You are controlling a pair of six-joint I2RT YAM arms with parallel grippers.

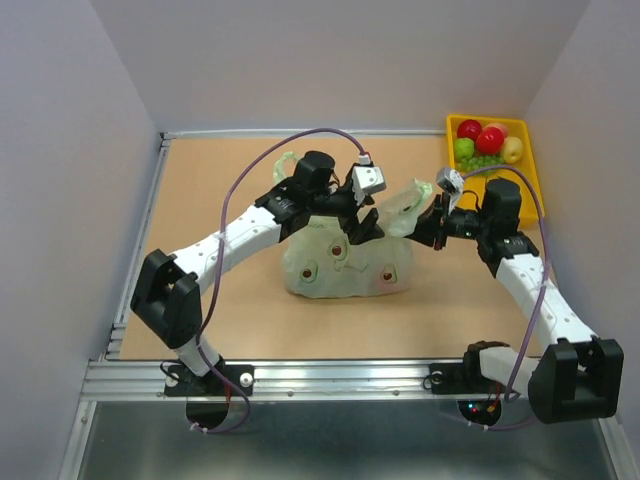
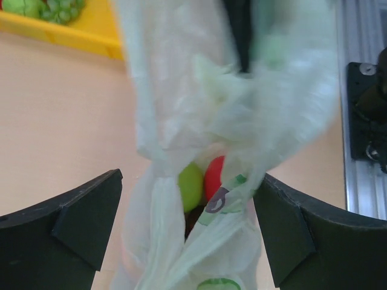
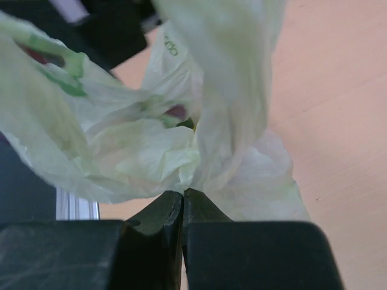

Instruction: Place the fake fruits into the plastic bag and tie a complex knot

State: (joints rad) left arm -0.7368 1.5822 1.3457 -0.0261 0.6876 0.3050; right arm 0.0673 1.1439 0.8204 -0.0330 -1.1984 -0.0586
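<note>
The plastic bag (image 1: 345, 262) sits mid-table (image 1: 200, 330), away from every edge. The right gripper (image 1: 432, 228) is clamped on what looks like its handle. The left gripper (image 1: 360, 225) gapes astride the twisted neck.

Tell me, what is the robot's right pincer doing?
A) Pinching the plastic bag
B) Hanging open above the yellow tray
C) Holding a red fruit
A: the right pincer is shut, with a fold of the plastic bag coming out from between its tips.
</note>
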